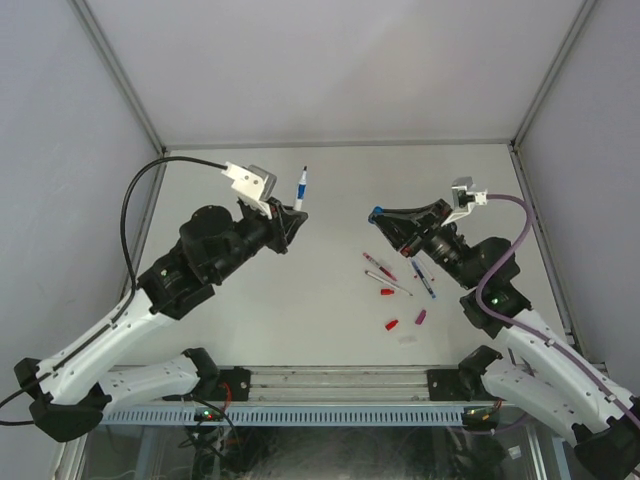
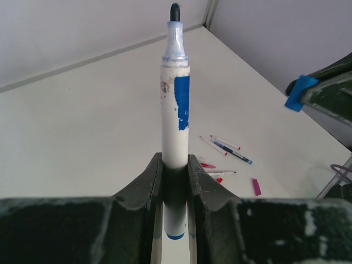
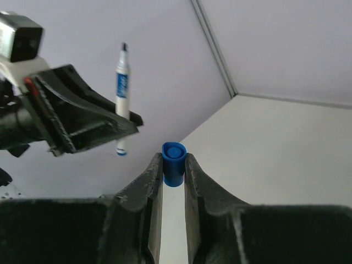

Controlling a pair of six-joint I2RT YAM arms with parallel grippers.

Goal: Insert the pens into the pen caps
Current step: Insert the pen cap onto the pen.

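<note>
My left gripper [image 1: 293, 213] [image 2: 176, 165] is shut on a blue marker pen [image 1: 300, 187] [image 2: 175, 104], whitish barrel with blue patches, its uncapped dark tip pointing away from the fingers. My right gripper [image 1: 379, 214] [image 3: 174, 165] is shut on a stubby blue pen cap [image 3: 174, 163] [image 1: 375, 213], raised above the table to the right of the pen. The right wrist view shows that pen [image 3: 121, 93] in the left gripper, up and to the left of the cap, a gap apart. More pens [image 1: 385, 272] [image 2: 228, 148] and small red and magenta pen caps [image 1: 392, 324] lie on the table.
The loose pens and caps cluster on the white table [image 1: 320, 300] right of centre, below my right gripper. Grey enclosure walls [image 1: 320, 60] stand round the back and sides. A purple cable [image 1: 520, 215] loops off the right wrist, a black cable [image 1: 135, 200] off the left.
</note>
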